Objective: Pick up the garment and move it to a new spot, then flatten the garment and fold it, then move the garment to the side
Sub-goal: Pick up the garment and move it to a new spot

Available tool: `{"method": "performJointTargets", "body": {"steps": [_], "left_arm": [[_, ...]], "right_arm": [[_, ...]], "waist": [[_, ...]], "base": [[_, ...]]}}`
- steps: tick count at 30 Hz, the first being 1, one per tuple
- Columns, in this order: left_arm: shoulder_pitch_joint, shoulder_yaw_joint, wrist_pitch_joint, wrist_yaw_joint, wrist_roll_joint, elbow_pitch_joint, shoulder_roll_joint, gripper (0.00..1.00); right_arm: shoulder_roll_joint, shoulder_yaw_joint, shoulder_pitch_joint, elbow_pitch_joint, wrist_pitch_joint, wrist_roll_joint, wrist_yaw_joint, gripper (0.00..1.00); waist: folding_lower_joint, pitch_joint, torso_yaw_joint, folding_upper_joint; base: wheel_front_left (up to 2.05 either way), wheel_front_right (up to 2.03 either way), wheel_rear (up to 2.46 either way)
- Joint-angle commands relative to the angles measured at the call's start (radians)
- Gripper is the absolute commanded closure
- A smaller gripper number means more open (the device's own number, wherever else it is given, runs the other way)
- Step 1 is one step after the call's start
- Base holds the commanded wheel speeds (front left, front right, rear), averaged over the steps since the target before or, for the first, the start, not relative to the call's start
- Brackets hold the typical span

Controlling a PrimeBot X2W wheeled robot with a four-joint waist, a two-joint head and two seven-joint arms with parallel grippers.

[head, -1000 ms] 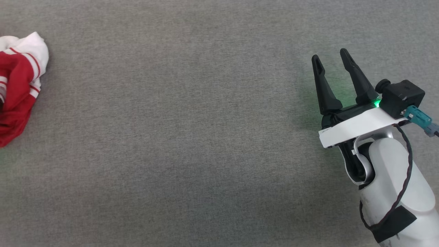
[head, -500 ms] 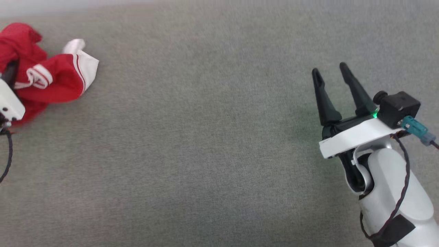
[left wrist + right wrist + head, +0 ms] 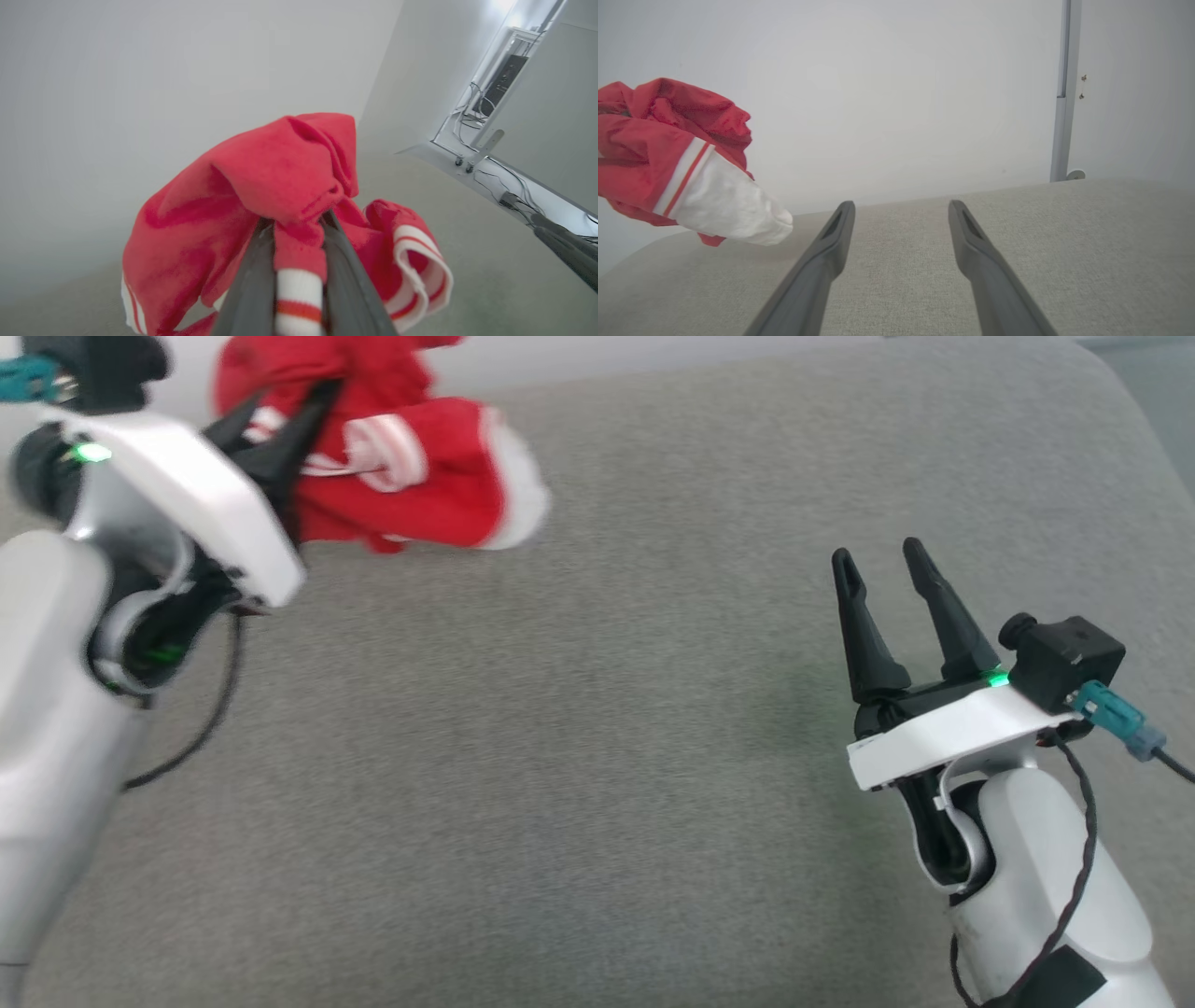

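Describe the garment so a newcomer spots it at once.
Over the far left of the grey surface, the left gripper is shut on a hanging bundle. That is the garment: bright red with white striped sleeve ends, unlike the grey, black and white around it.

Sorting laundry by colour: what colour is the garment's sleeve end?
The sleeve end is white, with a red stripe; clearest in the right wrist view.

The garment (image 3: 420, 476) looks blurred, its top cut off by the upper edge.
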Motion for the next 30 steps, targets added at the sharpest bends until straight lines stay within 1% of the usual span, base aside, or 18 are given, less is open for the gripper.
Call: {"method": "performJointTargets", "body": {"steps": [1,4,8,12,14,17,21,23,25,28,30], "left_arm": [[-0.016,-0.014,0.018,0.001,-0.017,-0.030,-0.018,1.00],[-0.034,-0.052,0.059,0.001,-0.047,-0.089,-0.065,1.00],[-0.058,-0.092,0.111,0.001,-0.079,-0.118,-0.124,1.00],[-0.067,-0.135,0.154,0.001,-0.102,-0.067,-0.173,1.00],[-0.074,-0.157,0.168,0.001,-0.101,-0.018,-0.184,1.00],[-0.086,-0.201,0.185,0.001,-0.080,0.080,-0.184,1.00],[-0.107,-0.256,0.217,0.001,-0.079,0.192,-0.159,1.00],[-0.124,-0.297,0.239,0.001,-0.054,0.225,-0.137,1.00],[-0.138,-0.362,0.265,0.001,-0.018,0.249,-0.117,1.00],[-0.159,-0.446,0.301,0.002,0.005,0.280,-0.103,1.00],[-0.159,-0.493,0.319,0.002,0.001,0.304,-0.101,1.00]], "right_arm": [[0.010,0.000,0.013,-0.005,-0.005,0.009,0.000,0.00],[0.026,-0.012,0.020,-0.011,-0.005,0.016,0.000,0.00],[0.047,-0.029,0.029,-0.018,-0.005,0.028,0.000,0.00],[0.064,-0.045,0.033,-0.024,-0.005,0.040,0.000,0.00],[0.069,-0.050,0.037,-0.026,-0.005,0.049,0.000,0.00],[0.076,-0.053,0.045,-0.028,-0.005,0.059,0.000,0.00],[0.076,-0.036,0.046,-0.039,-0.005,0.100,0.000,0.00],[0.077,-0.026,0.048,-0.044,-0.005,0.118,0.000,0.00],[0.077,-0.032,0.051,-0.049,-0.005,0.130,0.000,0.00],[0.077,-0.041,0.052,-0.059,-0.005,0.142,0.000,0.00],[0.077,-0.042,0.053,-0.066,-0.005,0.150,0.000,0.00]], "waist": [[-0.0001,0.016,-0.043,0.0000],[-0.0001,0.032,-0.093,0.0000],[-0.0001,0.060,-0.174,0.0000],[-0.0001,0.092,-0.252,0.0000],[-0.0001,0.109,-0.288,0.0000],[-0.0001,0.129,-0.333,0.0000],[-0.0001,0.153,-0.385,0.0000],[-0.0001,0.164,-0.404,0.0000],[-0.0001,0.174,-0.409,0.0000],[-0.0001,0.192,-0.410,0.0000],[-0.0001,0.203,-0.411,0.0000]], "base": [[0.00,0.00,0.00],[0.00,0.00,0.00],[0.00,0.00,0.00],[0.00,0.00,0.00],[0.00,0.00,0.00],[0.00,0.00,0.00],[0.00,0.00,0.00],[0.00,0.00,0.00],[0.00,0.00,0.00],[0.00,0.00,0.00],[0.00,0.00,0.00]]}}
